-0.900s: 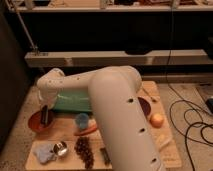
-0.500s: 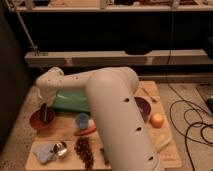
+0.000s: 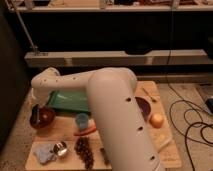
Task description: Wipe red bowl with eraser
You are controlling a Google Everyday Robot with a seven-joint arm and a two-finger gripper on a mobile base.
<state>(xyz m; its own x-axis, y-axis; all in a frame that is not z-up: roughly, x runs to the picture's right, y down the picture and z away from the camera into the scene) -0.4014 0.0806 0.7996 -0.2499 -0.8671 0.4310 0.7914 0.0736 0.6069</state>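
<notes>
I see the round, shallow orange-red bowl [image 3: 47,118] sitting upright near the left edge of the wooden board [image 3: 62,131], its inside darker than its rim. The gripper [image 3: 36,111] hangs over the bowl's left half. Beneath it the small dark grey-black eraser block [image 3: 36,119] shows only as a dark shape inside the bowl, and I cannot make out its edges.

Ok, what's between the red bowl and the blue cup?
Only bare board shows between red bowl and blue cup, camera view; the end effector is at the bowl.
</notes>
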